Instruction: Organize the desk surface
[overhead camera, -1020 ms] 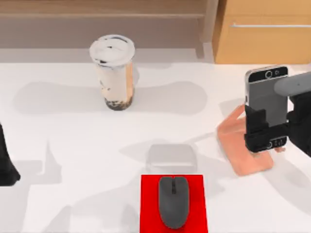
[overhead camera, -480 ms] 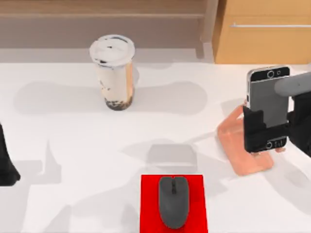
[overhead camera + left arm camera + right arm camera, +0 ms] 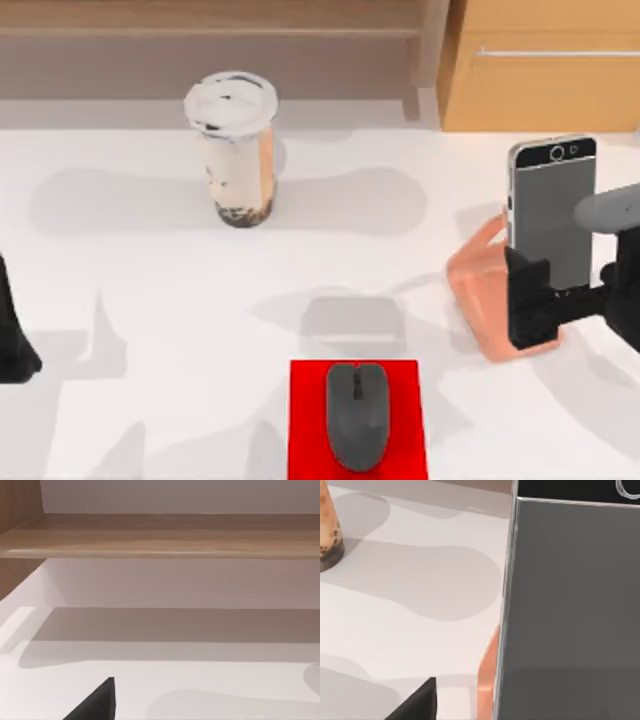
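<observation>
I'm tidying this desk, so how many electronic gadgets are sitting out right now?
2. The phone stands upright on the orange stand at the desk surface's right. The grey mouse lies on the red mat, front centre.

A dark grey mouse (image 3: 356, 415) is set on a red mat (image 3: 310, 420); the phone stand (image 3: 485, 290) is coloured translucent orange.
</observation>
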Controlling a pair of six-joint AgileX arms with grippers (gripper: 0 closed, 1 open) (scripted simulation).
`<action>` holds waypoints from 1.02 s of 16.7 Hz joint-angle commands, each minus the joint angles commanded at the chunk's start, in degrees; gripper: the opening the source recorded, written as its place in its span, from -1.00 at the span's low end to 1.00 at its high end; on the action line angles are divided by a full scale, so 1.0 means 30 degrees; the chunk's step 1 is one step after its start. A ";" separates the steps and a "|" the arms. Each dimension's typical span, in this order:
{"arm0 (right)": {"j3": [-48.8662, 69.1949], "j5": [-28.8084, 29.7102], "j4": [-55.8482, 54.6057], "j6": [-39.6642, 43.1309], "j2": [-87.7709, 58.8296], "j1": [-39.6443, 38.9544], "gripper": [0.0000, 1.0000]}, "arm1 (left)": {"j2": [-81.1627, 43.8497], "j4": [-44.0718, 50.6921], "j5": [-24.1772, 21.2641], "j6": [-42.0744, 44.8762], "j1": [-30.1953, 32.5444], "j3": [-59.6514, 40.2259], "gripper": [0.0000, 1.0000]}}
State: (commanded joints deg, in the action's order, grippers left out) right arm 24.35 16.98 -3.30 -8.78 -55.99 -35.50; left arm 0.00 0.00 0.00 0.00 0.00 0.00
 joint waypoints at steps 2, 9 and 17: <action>0.0000 0.0000 0.0000 0.0000 0.0000 0.0000 1.00 | 0.0000 0.0000 0.0000 0.0000 0.0000 0.0000 1.00; -0.1076 -0.0855 0.0160 0.0432 0.2440 0.1639 1.00 | 0.0000 0.0000 0.0000 0.0000 0.0000 0.0000 1.00; -0.5132 -0.3615 0.0705 0.1908 1.1750 0.7494 1.00 | 0.0000 0.0000 0.0000 0.0000 0.0000 0.0000 1.00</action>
State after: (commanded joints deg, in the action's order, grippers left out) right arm 8.95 6.13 -1.19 -3.06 -20.74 -13.01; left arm 0.00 0.00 0.00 0.00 0.00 0.00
